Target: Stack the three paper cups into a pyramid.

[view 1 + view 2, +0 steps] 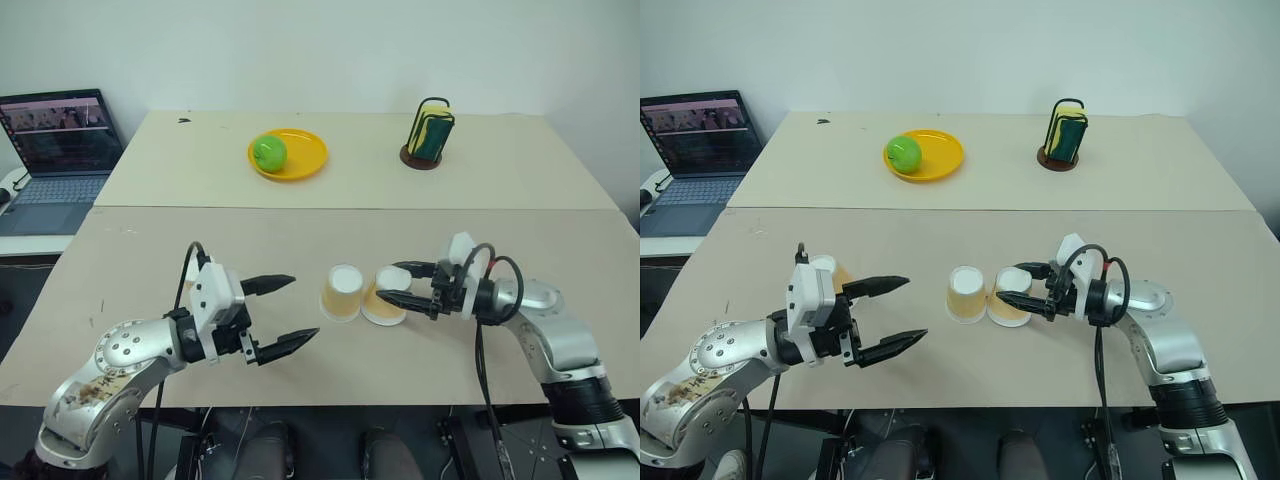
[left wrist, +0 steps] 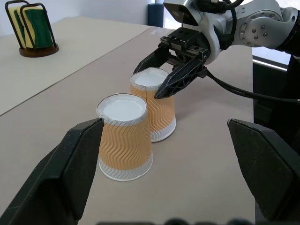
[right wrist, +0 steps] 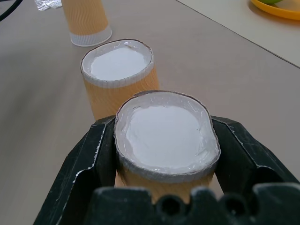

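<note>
Laptop [image 1: 60, 150] is seen at the far left, on a lower side desk. Next, the left gripper [image 1: 285, 315] is held above the tabletop [image 1: 150, 290] with its fingers spread wide and nothing between them. A third cup [image 1: 835, 272] is partly hidden just behind this gripper. Toward the middle, a second cup [image 1: 341, 292] stands upside down, white bottom upward. Just beside it, touching or nearly so, the gripped cup [image 1: 386, 296] is found, also inverted. The right gripper [image 1: 408, 284] is closed on its upper part, and in the right wrist view the white end [image 3: 166, 136] is pressed into an oval by the fingers.

From this squeeze it is judged that the cups are very light and soft-walled, easily crushed. The ribbed sides should give some friction, so a gentle hold may be enough. The best place to be taken is probably near the stiffer bottom ring, or lower where the wall is wider.

At the back, a yellow plate [image 1: 300, 165] with a green apple [image 1: 269, 152] and a sponge holder [image 1: 428, 133] are placed, well apart from the cups.
</note>
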